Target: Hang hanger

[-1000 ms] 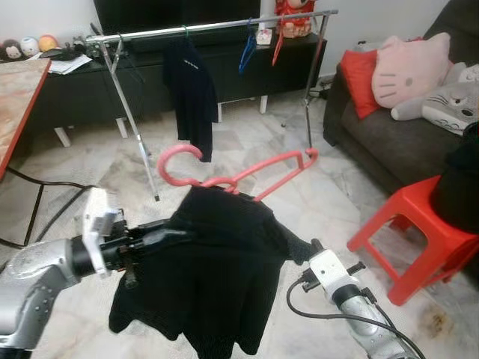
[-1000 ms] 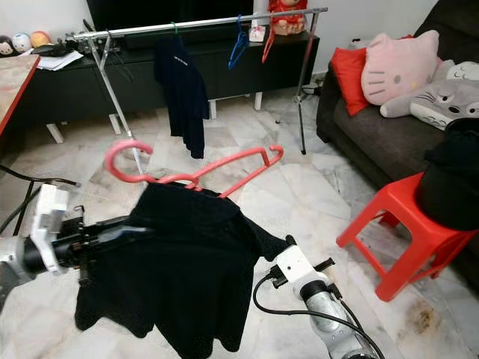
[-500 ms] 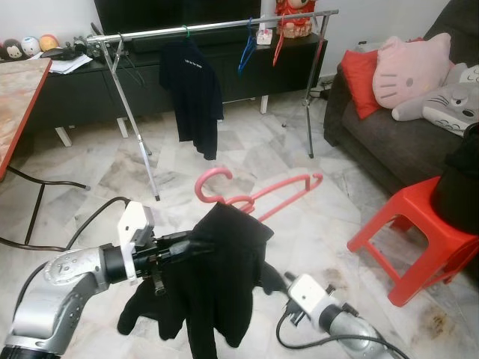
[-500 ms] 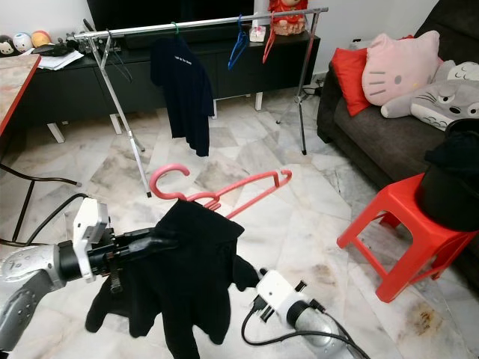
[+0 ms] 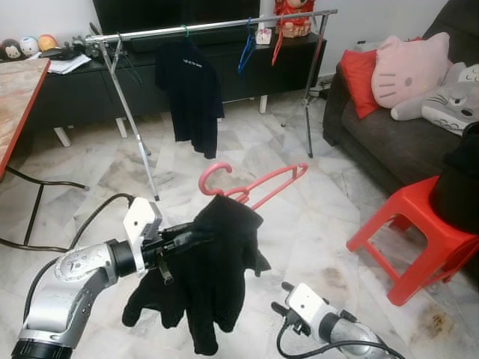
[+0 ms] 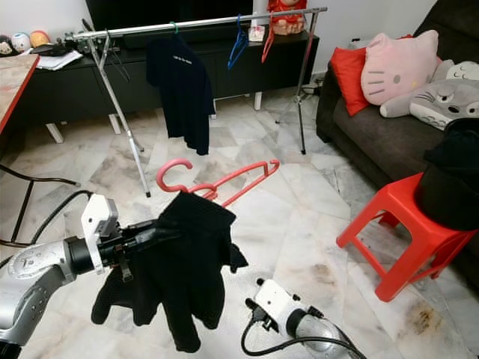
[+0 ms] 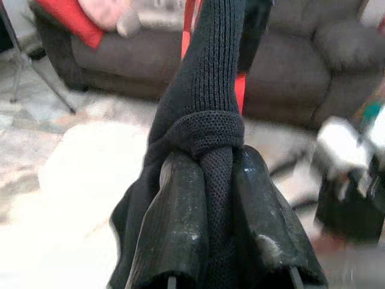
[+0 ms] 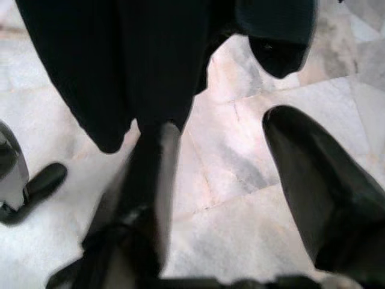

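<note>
The left gripper has its two black fingers pinching a soft black knitted top; the top hangs bunched on a pink plastic hanger, whose hook sticks up at about 12 o'clock from the cloth, with one arm of the hanger poking out toward 2 o'clock; the hanger and top are held up in the air over the pale marble floor, in front of the robot.

The right gripper is low, near the floor at about 5 o'clock from the top; its fingers are spread apart and hold nothing.

The long silver clothes rail stands far off at 12 o'clock; a dark navy shirt hangs on it, with a blue hanger and a red hanger beside it.

I think the task is about half done; the top looks to be only partly on the hanger, but the hook is well apart from the rail; what is left is to get the hanger's free arm into the top, then go closer, lift the hook up, and set it over the rail.
</note>
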